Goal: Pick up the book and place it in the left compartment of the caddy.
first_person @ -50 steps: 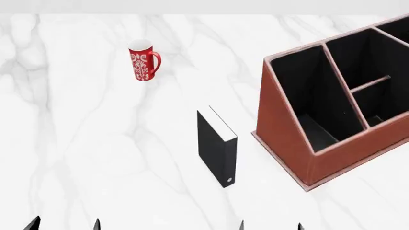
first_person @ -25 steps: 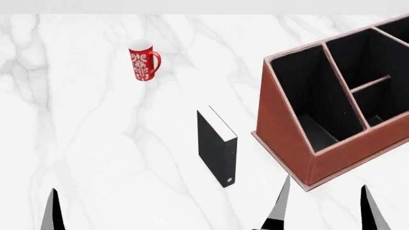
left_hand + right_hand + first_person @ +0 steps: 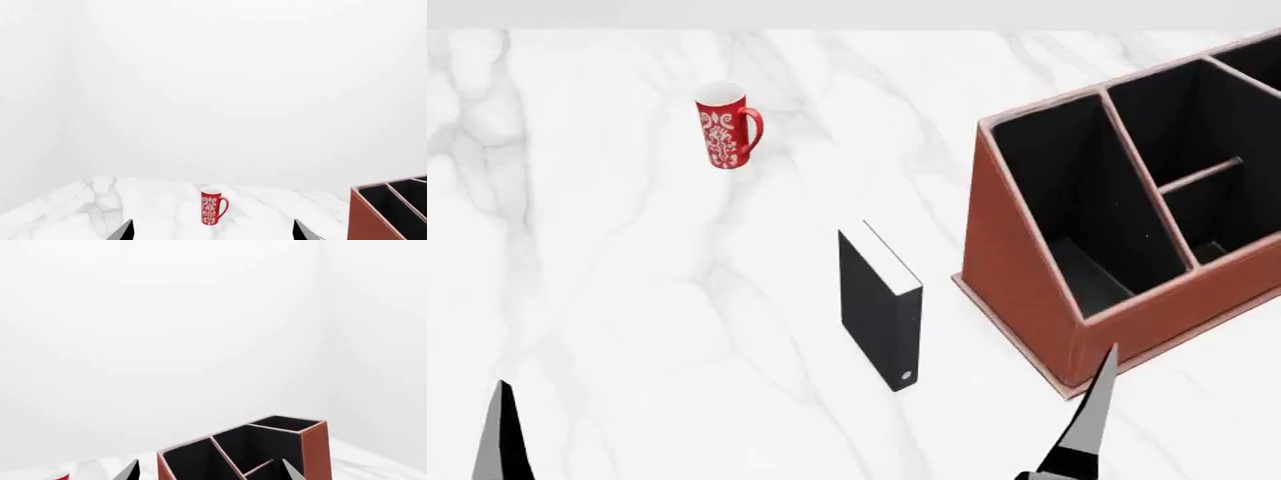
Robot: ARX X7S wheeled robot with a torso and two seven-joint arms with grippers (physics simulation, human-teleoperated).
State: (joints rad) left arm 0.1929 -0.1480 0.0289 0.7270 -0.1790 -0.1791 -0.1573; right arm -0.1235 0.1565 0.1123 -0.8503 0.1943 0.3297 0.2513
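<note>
Approach stage, nothing grasped. Upright on a white marble table: the book, spine forward, just beside the caddy, whose left compartment sits empty. Both pincers parted: right gripper, left gripper. Best reached from above, squeezing the covers, clear of the sloping wall. Beyond, a red mug and plain white walls.

caddy right side cropped, both tools mostly out of frame
</note>
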